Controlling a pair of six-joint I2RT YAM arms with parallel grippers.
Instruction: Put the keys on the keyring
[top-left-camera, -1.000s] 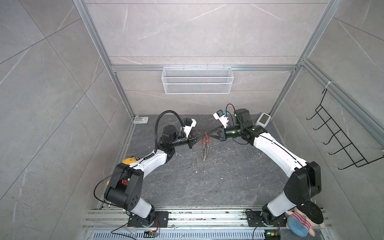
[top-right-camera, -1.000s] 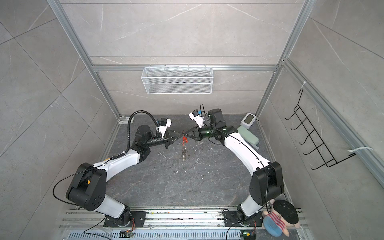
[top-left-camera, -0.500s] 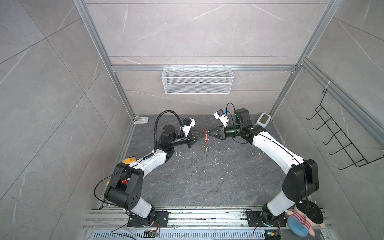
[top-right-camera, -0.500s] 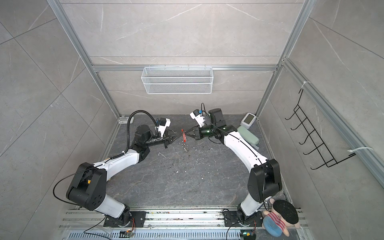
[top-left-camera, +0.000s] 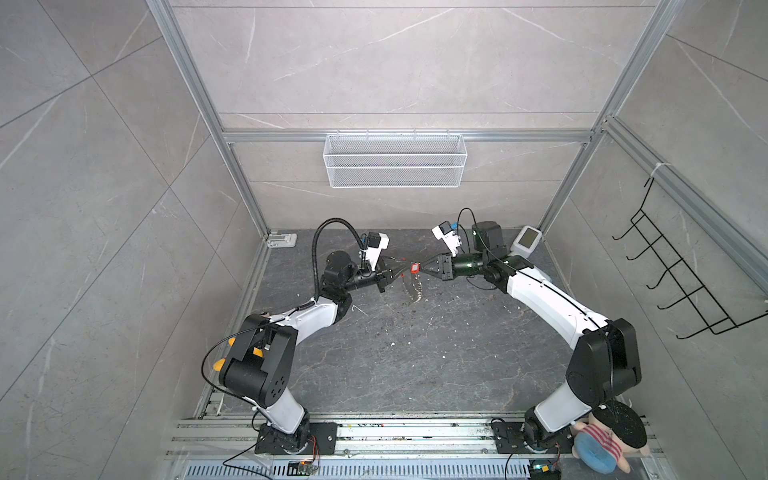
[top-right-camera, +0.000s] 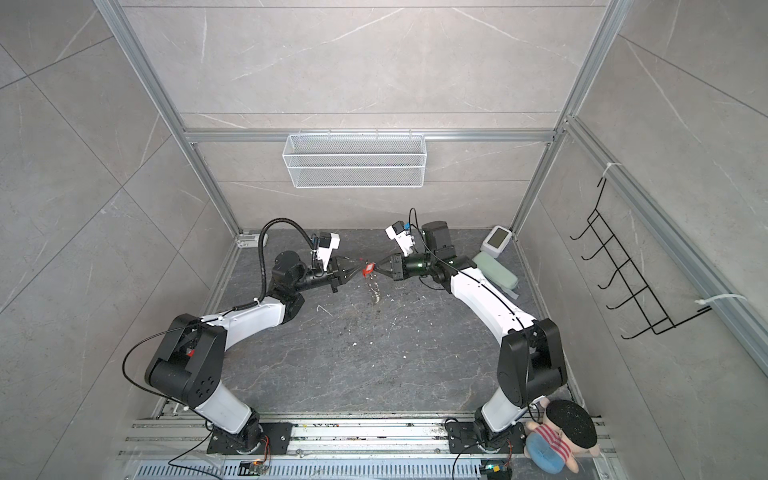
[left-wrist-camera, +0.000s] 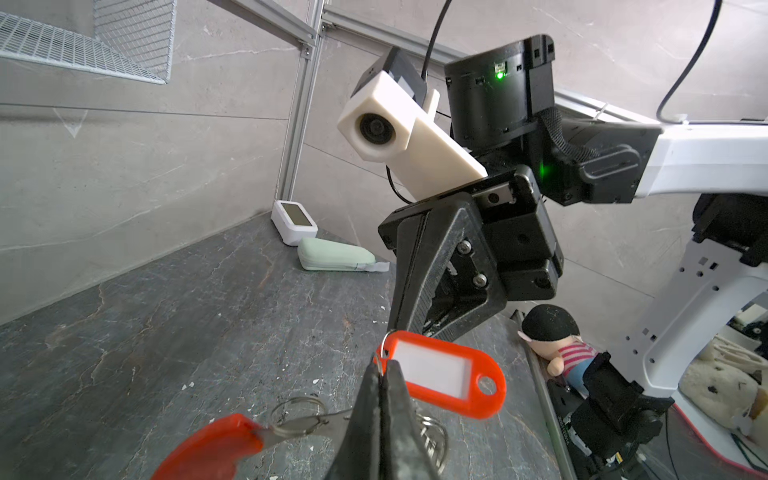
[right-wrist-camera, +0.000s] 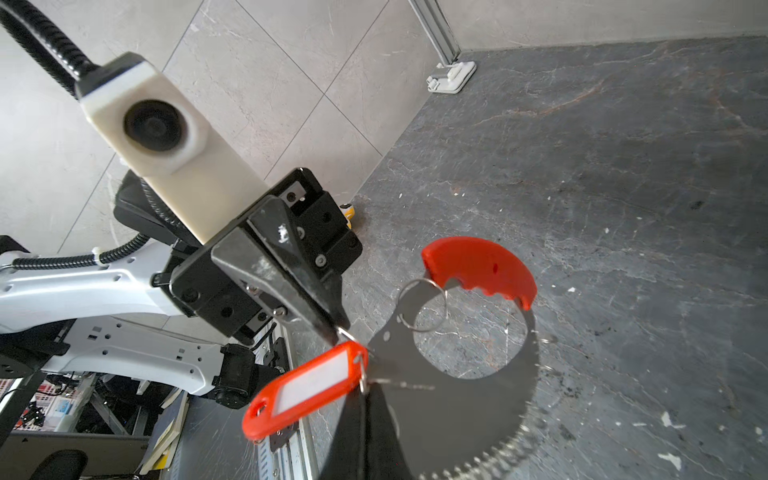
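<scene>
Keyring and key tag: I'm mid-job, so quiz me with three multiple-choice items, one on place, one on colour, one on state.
1. Where is the keyring?
A. hanging in the air, clear of the table
B. lying flat on the table
C. draped over the left arm's elbow

2. What colour is the key tag?
A. blue, black window
B. red, white window
C. all green

3. How do the jaws of the left gripper and right gripper stand?
A. both wide open
B. one open
C. both shut

1 A: it hangs at the gripper tips, well above the table.
2 B: both wrist views show it.
3 C: each wrist view shows the opposite jaws pressed together.
</scene>
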